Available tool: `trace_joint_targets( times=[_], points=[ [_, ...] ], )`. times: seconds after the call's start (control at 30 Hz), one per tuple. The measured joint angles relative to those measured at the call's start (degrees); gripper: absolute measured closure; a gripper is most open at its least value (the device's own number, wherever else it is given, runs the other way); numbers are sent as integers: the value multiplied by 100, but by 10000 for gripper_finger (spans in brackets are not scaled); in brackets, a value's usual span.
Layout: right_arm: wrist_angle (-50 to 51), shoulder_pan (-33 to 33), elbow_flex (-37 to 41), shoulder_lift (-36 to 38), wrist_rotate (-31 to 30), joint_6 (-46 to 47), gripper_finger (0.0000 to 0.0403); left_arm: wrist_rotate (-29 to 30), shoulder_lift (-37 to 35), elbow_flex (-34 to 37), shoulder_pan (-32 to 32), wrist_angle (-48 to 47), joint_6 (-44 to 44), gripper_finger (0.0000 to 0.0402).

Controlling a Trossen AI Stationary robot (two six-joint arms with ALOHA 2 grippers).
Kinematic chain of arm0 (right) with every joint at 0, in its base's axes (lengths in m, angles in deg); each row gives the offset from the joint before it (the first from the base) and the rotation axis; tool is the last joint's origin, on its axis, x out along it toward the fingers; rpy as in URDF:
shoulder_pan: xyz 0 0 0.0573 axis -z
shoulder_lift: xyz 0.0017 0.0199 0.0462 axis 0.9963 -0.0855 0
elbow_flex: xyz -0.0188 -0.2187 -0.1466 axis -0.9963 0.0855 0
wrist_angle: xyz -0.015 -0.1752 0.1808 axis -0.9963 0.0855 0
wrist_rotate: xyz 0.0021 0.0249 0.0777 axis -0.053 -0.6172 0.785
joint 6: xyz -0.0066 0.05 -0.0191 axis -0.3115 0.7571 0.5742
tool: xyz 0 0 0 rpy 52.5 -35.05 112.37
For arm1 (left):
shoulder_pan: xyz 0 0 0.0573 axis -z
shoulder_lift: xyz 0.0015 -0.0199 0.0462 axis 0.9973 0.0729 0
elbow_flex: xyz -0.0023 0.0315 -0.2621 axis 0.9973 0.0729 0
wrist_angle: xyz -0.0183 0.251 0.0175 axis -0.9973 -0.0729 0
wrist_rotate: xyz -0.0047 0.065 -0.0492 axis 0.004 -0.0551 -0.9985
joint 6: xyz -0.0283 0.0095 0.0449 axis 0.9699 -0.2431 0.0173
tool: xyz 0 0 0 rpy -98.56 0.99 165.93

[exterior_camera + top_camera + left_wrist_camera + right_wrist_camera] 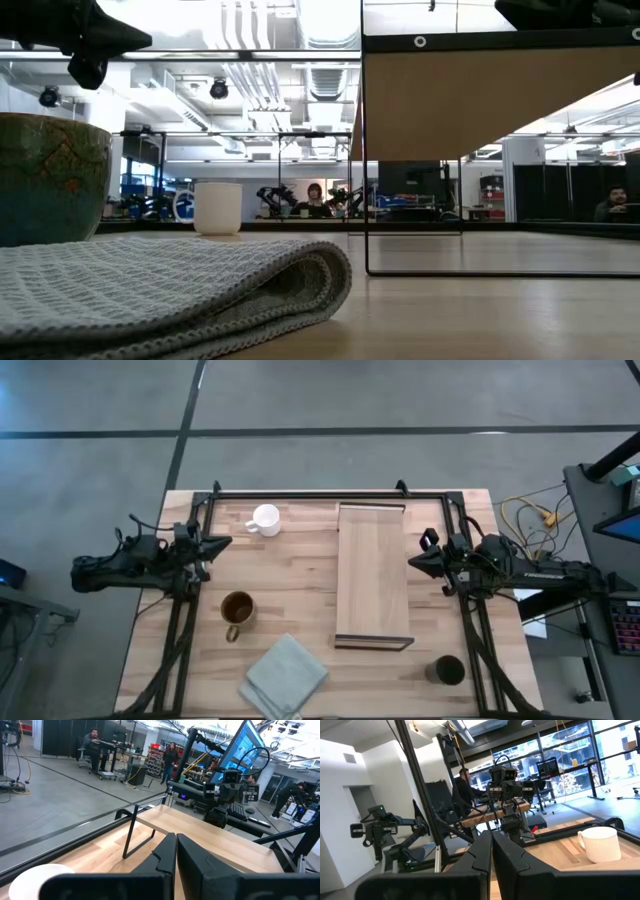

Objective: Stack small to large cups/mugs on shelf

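The white mug stands on its base at the table's far left; it also shows in the low view and both wrist views. The glossy brown mug stands left of the middle, handle toward the near edge. The dark cup stands near the near right corner. The shelf is a light-wood plank raised on a dark metal frame, right of the middle. My left gripper hovers shut at the left edge. My right gripper hovers shut beside the shelf's right side.
A grey folded cloth lies at the near edge, between the brown mug and the shelf's near end. A dark rail frame runs along the table's far and side edges. People sit and stand in the room beyond the table.
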Motion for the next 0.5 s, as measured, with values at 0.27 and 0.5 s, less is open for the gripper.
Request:
trace_joint_targets(
  times=[0.27,0.5],
  points=[
    [0,1,0,0,0,-1,394,0,0,0,0,0,-2,402],
    [-84,-1,0,-29,-55,-18,394,-1,-1,2,0,1,-1,402]
  ],
)
